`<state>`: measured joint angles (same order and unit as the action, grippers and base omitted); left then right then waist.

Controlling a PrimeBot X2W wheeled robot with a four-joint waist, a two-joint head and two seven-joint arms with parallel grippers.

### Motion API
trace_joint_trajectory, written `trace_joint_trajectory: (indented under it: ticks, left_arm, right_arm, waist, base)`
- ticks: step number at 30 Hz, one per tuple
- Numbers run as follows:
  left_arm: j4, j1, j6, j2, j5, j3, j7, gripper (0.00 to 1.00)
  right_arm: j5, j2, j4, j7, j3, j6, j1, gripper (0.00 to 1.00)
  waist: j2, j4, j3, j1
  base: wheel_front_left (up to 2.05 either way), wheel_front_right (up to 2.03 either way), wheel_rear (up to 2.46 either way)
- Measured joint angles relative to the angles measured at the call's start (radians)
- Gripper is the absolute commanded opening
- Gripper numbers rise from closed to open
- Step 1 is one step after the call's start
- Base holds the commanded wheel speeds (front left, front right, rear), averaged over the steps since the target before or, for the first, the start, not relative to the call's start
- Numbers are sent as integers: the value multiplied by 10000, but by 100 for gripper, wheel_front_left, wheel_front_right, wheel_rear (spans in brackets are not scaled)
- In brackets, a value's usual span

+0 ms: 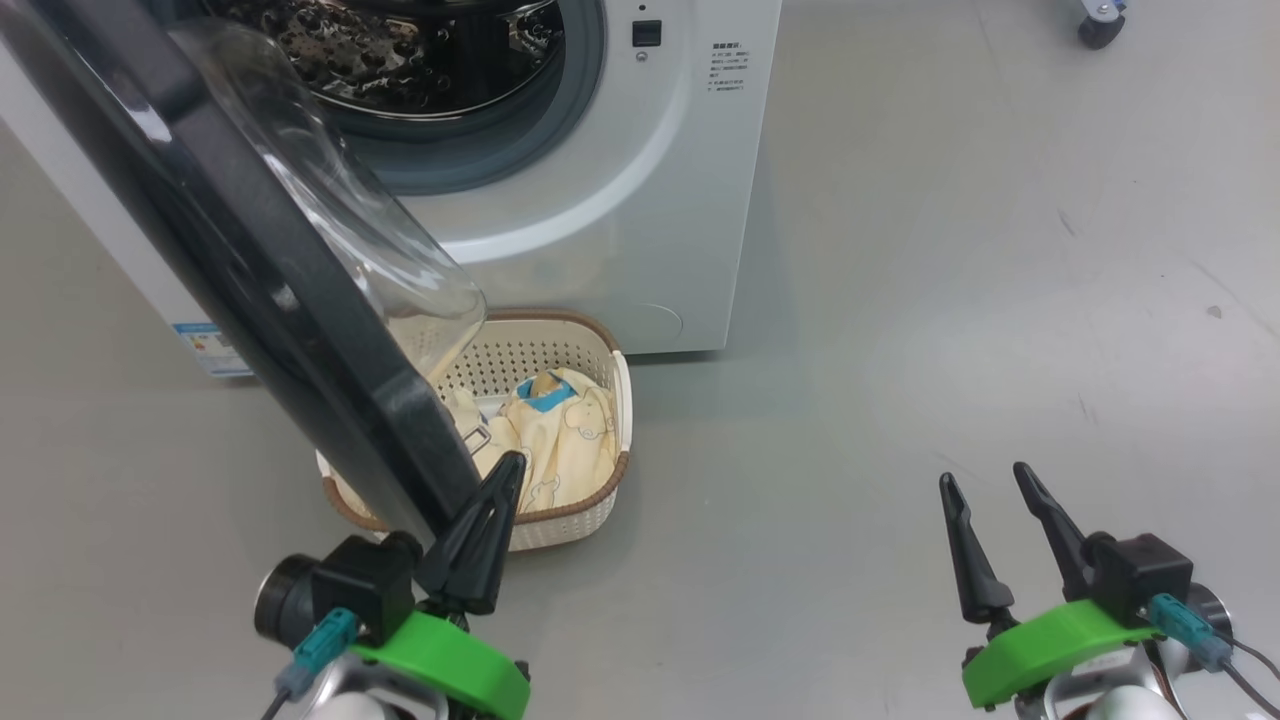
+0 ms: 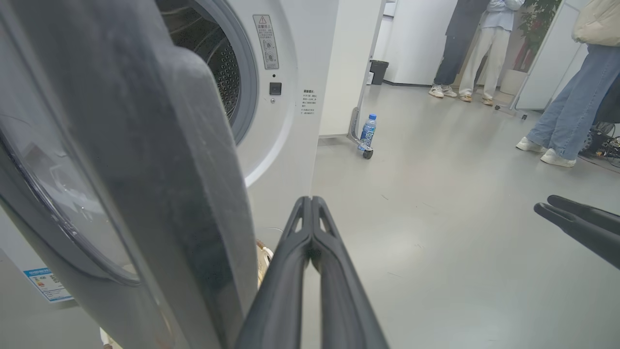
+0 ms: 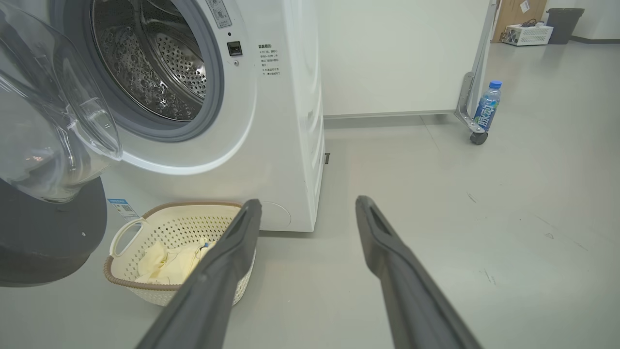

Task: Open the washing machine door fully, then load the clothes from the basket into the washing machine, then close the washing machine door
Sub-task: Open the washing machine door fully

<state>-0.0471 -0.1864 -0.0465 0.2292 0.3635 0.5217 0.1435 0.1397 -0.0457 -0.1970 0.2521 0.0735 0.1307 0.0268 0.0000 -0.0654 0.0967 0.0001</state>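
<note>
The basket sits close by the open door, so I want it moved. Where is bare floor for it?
Free: the grey floor between the white front-loading washing machine and the open right gripper. Crowded: the cream perforated basket of pale yellow clothes, close by the glossy black-rimmed round door and shut left gripper.

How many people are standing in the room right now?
3, partly seen: person in dark trousers and person in white trousers side by side at the far wall; person in jeans nearer, at right. Others may be hidden.
</note>
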Motion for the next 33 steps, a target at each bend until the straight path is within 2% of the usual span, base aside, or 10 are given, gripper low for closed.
trace_joint_trajectory:
  ticks: [24, 33]
  left_arm:
    - [-347, -117, 242, -29, 357, -163, 0, 0]
    - [-343, -120, 297, -54, 360, -111, 0, 0]
  right_arm:
    - [27, 0, -142, 0, 17, 0, -4, 100]
    - [107, 0, -203, 0, 12, -2, -58, 100]
  waist:
    - [0, 142, 19, 0]
    - [0, 409, 35, 0]
  base:
    - [0, 0, 0]
    - [0, 0, 0]
